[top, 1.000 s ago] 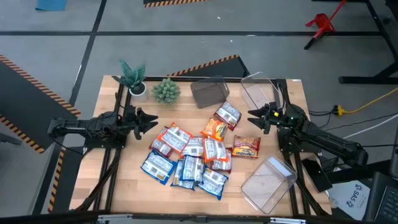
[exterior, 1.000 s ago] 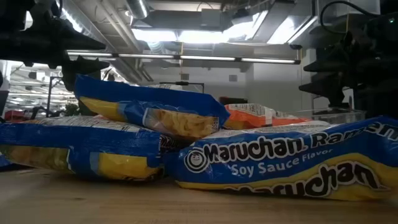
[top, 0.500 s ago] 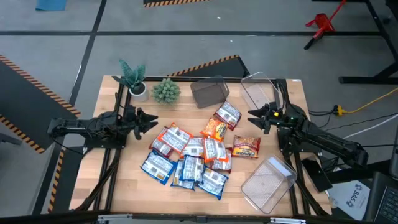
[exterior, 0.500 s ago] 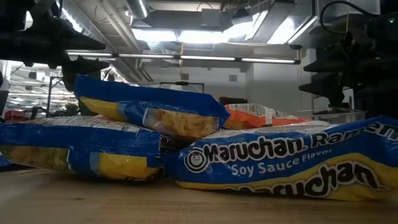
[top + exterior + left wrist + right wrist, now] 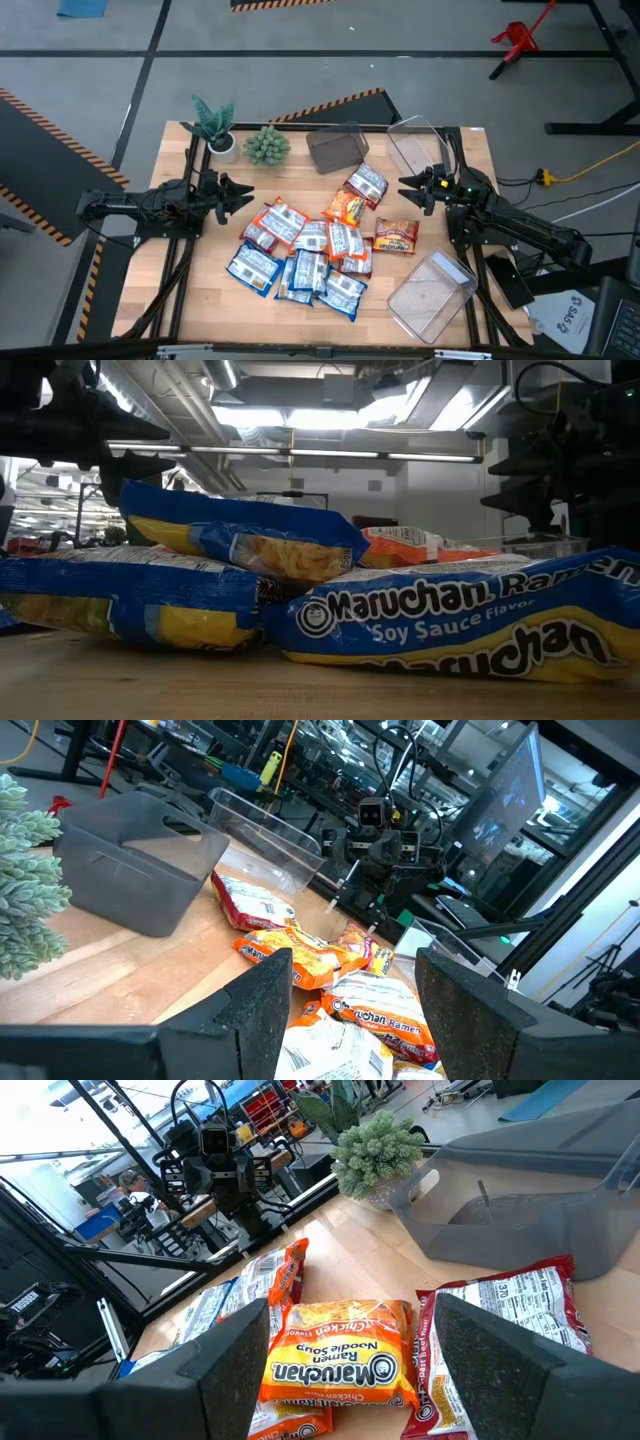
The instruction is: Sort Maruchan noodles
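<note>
The Maruchan noodle packets [image 5: 315, 250] lie in a loose overlapping pile on the middle of the wooden table, blue-and-white ones toward the near edge, orange [image 5: 345, 207] and red-brown ones [image 5: 396, 236] toward the right. The low view shows blue packets [image 5: 470, 622] stacked on each other close up. My left gripper [image 5: 243, 193] hovers open at the pile's left side, above the table. My right gripper [image 5: 408, 187] hovers open at the pile's right side. In the wrist views the open fingers frame the packets [image 5: 300, 952] [image 5: 340, 1355] without touching them.
A dark grey bin [image 5: 336, 148] and a clear bin [image 5: 416, 146] stand at the far edge; another clear bin [image 5: 432, 295] sits at the near right corner. Two small green potted plants [image 5: 213, 125] [image 5: 266, 146] stand at the far left.
</note>
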Available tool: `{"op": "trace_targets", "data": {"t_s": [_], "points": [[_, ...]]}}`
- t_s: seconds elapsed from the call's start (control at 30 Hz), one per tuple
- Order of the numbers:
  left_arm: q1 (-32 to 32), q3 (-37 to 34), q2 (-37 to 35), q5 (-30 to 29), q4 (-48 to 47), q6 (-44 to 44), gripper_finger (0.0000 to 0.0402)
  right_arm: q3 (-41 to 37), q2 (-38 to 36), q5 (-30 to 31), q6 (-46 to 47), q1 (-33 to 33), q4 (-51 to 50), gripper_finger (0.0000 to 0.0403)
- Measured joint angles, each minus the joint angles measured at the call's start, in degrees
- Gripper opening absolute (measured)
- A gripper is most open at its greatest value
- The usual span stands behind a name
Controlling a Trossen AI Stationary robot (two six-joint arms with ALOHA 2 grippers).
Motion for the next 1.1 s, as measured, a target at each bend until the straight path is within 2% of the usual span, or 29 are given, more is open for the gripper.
{"op": "trace_targets", "data": {"t_s": [0.37,0.47,0.53,0.67,0.83,0.97,1.1], "points": [[0.0,0.0,0.0,0.0,0.0,0.0,0.0206,0.0,0.0,0.0,0.0,0.0,0.4,0.027],[0.0,0.0,0.0,-0.4,0.3,0.0,0.0206,0.0,0.0,0.0,2.5,0.0,3.2,0.027],[0.0,0.0,0.0,-2.9,1.1,0.0,0.0206,0.0,0.0,0.0,4.6,0.0,4.7,0.027],[0.0,0.0,0.0,-6.8,1.5,-6.0,0.0206,0.0,0.0,0.0,10.3,0.0,7.3,0.027],[0.0,0.0,0.0,-12.3,1.8,-8.5,0.0206,0.0,0.0,4.3,12.0,0.0,7.0,0.027],[0.0,0.0,0.0,-13.1,3.8,-13.3,0.0206,0.0,0.0,6.0,17.0,0.0,7.0,0.027],[0.0,0.0,0.0,-13.1,3.7,-13.7,0.0206,0.0,0.0,6.0,18.3,0.0,6.5,0.027]]}}
